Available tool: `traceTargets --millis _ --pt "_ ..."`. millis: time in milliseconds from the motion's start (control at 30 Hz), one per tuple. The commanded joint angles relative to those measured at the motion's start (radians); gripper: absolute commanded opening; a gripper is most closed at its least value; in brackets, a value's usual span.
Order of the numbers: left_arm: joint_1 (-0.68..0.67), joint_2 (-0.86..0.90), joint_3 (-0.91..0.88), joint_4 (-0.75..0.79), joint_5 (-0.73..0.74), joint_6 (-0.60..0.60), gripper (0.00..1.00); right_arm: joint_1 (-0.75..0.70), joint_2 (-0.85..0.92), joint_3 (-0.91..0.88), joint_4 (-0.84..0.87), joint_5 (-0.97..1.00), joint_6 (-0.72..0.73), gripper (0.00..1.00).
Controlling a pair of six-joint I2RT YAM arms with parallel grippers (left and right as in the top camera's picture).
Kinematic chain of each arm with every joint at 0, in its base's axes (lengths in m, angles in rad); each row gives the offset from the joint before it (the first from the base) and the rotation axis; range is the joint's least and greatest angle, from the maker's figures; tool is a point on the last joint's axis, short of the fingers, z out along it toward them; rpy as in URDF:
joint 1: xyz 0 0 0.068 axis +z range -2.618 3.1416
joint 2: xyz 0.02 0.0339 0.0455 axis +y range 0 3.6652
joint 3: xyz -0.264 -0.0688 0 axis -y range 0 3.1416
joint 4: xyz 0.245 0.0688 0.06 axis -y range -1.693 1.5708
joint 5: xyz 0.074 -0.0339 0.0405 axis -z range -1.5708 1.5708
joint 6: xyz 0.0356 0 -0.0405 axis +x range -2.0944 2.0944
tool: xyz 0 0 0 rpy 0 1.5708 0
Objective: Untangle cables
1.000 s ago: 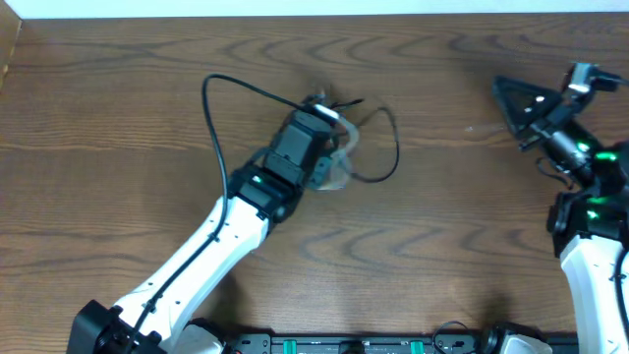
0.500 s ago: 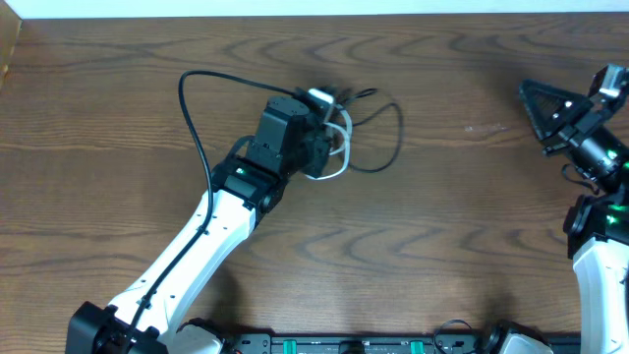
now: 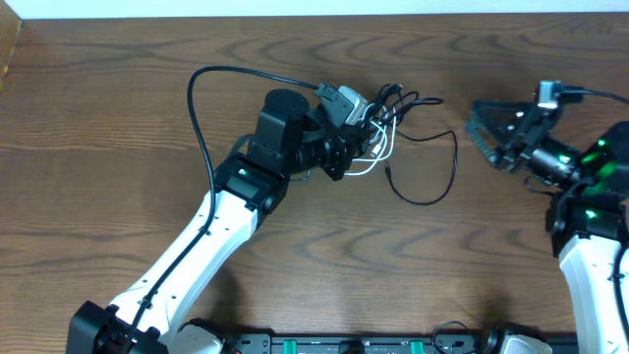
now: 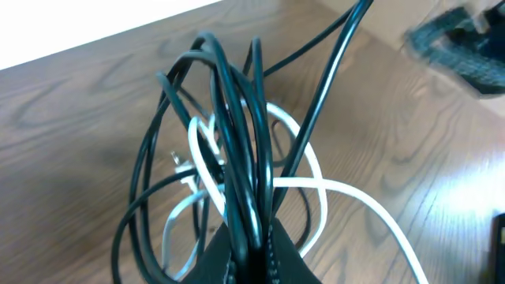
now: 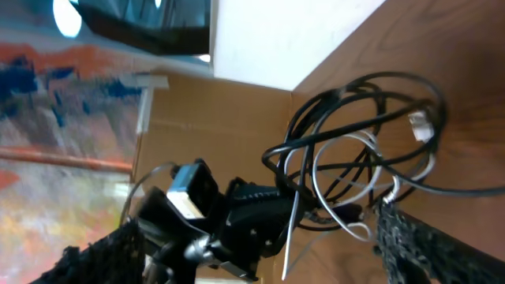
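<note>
The cables [image 3: 393, 133] form one tangled bunch of thin black cords with a white cord looped through them, lifted at the table's middle back. My left gripper [image 3: 356, 147] is shut on the bunch; in the left wrist view the black strands [image 4: 237, 134] run straight into the shut jaws [image 4: 251, 256], with the white cord [image 4: 316, 185] curling around them. One black loop [image 3: 437, 182] trails down onto the wood. My right gripper [image 3: 484, 136] stands open just right of the bunch, facing it and holding nothing. In the right wrist view the bunch [image 5: 355, 150] hangs ahead of its fingers [image 5: 426, 244].
The brown wooden table [image 3: 118, 147] runs to a white wall at the back. A thick black arm wire [image 3: 197, 118] arcs left of the left arm. A cardboard box edge [image 3: 8, 44] sits at the far left corner. The left gripper body [image 5: 252, 225] fills the right wrist view's lower middle.
The left gripper has carried the cable bunch to the right and turned with it. The right gripper has opened and swung left toward the bunch. A black loop now trails lower right.
</note>
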Motion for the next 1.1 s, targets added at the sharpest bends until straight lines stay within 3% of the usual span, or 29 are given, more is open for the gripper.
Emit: traceTargets --millis 0,233,433,633,800,867,900,933,1067 --pt "-0.035 0.001 0.001 0.036 0.042 0.002 0.08 0.066 -0.006 0.010 -0.007 0.034 -0.093 0.97" --pt "-0.089 0.000 0.001 0.105 0.054 0.002 0.08 0.165 -0.006 0.010 -0.024 0.097 -0.120 0.99" --pt "-0.100 0.001 0.001 0.142 0.110 -0.002 0.08 0.192 -0.006 0.010 -0.159 0.159 -0.146 0.99" --pt "-0.128 0.001 0.001 0.139 0.130 -0.002 0.08 0.196 -0.006 0.010 -0.163 0.173 -0.148 0.95" --pt "-0.163 0.001 0.001 0.139 0.135 -0.001 0.08 0.196 -0.006 0.010 -0.163 0.185 -0.148 0.77" --pt "-0.175 0.001 0.001 0.139 0.135 -0.002 0.08 0.196 -0.006 0.010 -0.163 0.195 -0.148 0.64" --pt "-0.183 0.001 0.001 0.139 0.135 -0.001 0.08 0.196 -0.006 0.010 -0.163 0.196 -0.148 0.50" --pt "-0.186 0.001 0.001 0.139 0.135 -0.001 0.08 0.196 -0.006 0.010 -0.163 0.195 -0.148 0.42" --pt "-0.188 0.001 0.001 0.139 0.135 -0.001 0.08 0.196 -0.006 0.010 -0.163 0.195 -0.148 0.25"
